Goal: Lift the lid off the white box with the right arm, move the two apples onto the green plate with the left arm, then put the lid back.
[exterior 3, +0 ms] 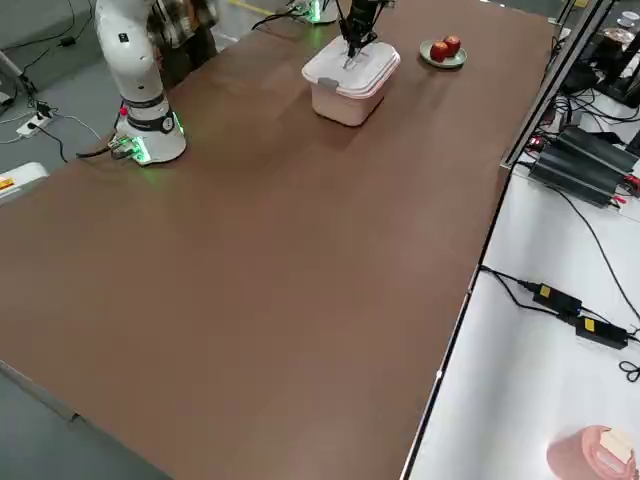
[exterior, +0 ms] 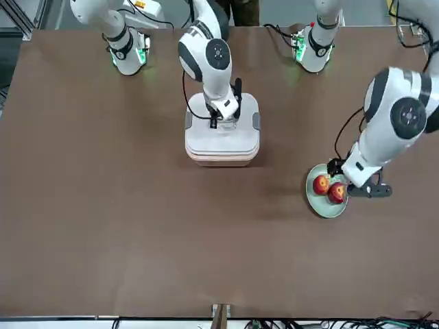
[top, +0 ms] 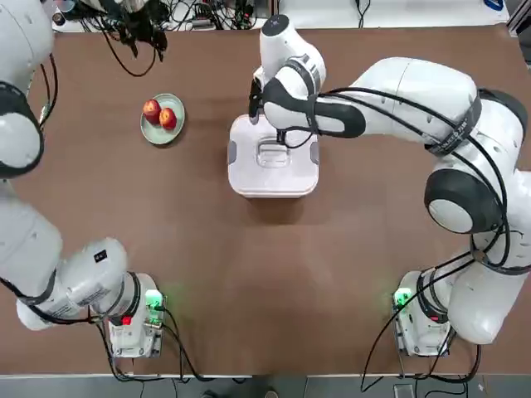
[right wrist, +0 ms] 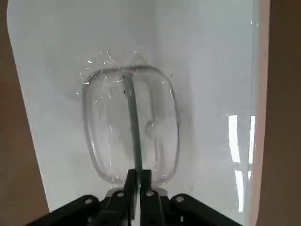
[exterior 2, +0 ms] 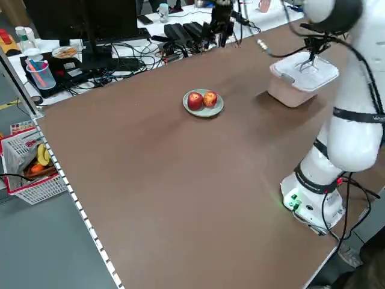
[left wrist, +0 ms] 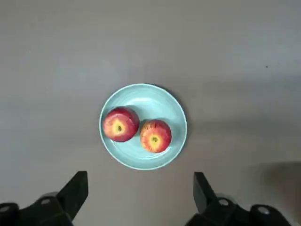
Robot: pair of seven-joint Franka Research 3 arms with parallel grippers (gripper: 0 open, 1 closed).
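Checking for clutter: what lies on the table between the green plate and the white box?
Nothing: bare table separates the plate from the box, seen from the top.

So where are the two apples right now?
Both apples sit side by side on the green plate, on the robot's left half of the table in the top view, left of the white box.

Bright even overhead light; soft shadows; glare streaks on the lid (right wrist: 211, 94).

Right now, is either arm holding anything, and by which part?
The right gripper is shut on the lid, pinching its loop handle. The left gripper is open above the plate, holding nothing.
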